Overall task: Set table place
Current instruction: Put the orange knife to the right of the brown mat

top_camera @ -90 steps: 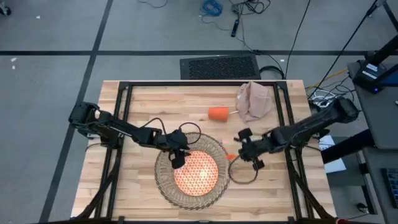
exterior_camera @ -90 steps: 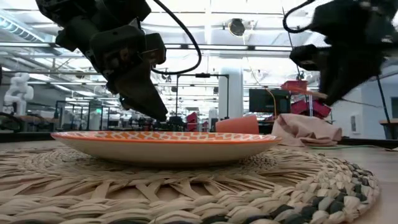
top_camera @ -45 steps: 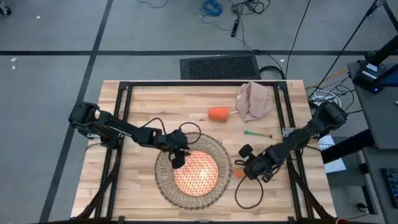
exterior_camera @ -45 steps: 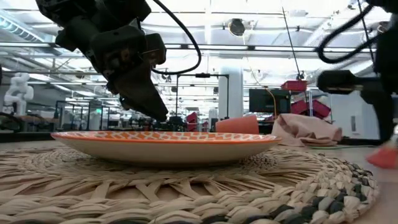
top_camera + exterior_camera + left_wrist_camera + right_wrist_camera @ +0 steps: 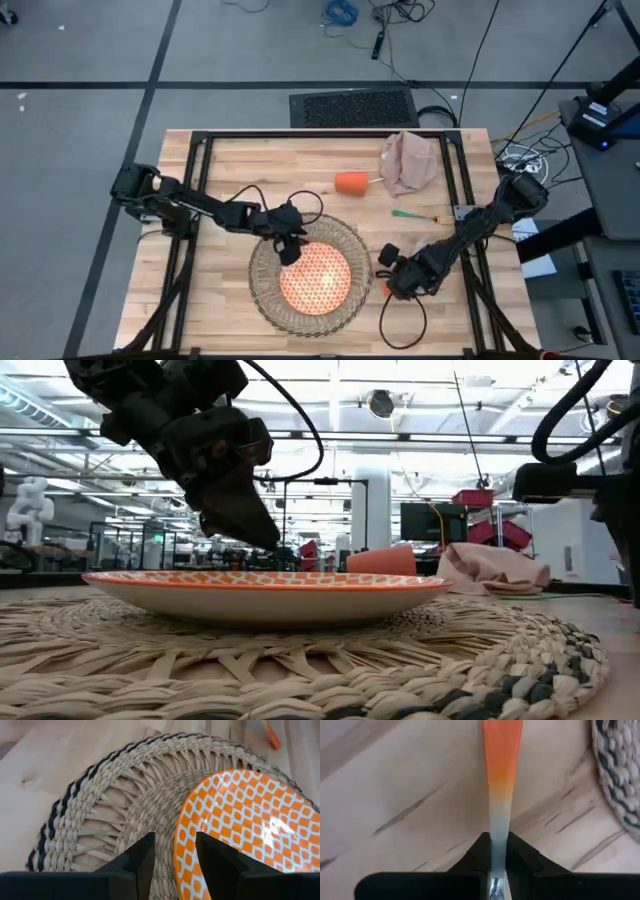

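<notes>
An orange-patterned plate (image 5: 315,280) lies on the round woven placemat (image 5: 262,292) near the table's (image 5: 230,170) front edge. My left gripper (image 5: 175,857) stands open just above the plate's far-left rim (image 5: 186,820), one finger over the mat and one over the plate, touching neither as far as I see. To the right of the mat, my right gripper (image 5: 390,284) is shut on orange-handled cutlery (image 5: 502,750), low over the wood. An orange cup (image 5: 351,182) lies on its side at the back, next to a crumpled beige napkin (image 5: 410,160). Green-handled cutlery (image 5: 412,214) lies flat. My right gripper pinches the cutlery at its pale neck (image 5: 498,837), just below the orange handle, between its two fingers. The fingers slant down from the table's right side and lie along the piece. The handle sticks out ahead of them, close over the table; whether it touches the wood I cannot tell.
A black cable loop (image 5: 400,320) hangs below the right arm near the front edge. Black frame bars (image 5: 455,190) cross the tabletop on both sides. Bare wood lies left of the mat and between the mat and the cup.
My right gripper has gone toward the table's near edge and down, carrying the orange-handled cutlery to a spot beside the placemat's right edge. It has stayed shut. The plate and mat have kept still.
</notes>
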Controlling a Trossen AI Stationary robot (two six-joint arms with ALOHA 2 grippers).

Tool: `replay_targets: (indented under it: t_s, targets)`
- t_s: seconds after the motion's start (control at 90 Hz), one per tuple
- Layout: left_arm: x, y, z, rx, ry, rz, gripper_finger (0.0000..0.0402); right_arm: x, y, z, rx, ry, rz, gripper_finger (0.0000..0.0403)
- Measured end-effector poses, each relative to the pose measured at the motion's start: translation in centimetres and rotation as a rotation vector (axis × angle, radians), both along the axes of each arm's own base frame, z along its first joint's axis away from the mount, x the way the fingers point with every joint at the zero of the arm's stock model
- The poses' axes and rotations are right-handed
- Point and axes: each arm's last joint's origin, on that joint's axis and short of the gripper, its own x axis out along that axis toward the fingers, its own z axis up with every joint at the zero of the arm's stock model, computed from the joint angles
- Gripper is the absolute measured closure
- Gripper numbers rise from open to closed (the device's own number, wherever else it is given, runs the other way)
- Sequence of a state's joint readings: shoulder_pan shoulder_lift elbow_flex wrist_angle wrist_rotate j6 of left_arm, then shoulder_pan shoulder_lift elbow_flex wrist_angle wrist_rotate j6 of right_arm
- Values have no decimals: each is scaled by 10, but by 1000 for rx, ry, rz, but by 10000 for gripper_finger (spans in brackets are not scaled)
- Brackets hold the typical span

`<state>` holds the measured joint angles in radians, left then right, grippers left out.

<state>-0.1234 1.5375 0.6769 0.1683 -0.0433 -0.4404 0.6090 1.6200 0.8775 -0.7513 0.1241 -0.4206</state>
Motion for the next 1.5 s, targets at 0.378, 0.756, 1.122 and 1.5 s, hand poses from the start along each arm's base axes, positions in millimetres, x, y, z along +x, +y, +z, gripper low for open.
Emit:
replay_targets:
  t_s: [0.378,0.756,1.122,1.5]
  targets:
    - [2,1,3,-20,-37,67,274,-5,26,-7,12,92,238,386]
    - [5,3,7,-33,-99,196,274,-2,28,-9,-33,63,476,386]
    - [5,2,7,-31,-108,257,274,30,30,4,9,-132,565,386]
    - [4,-1,6,-16,-107,274,274,32,31,3,106,-74,567,386]
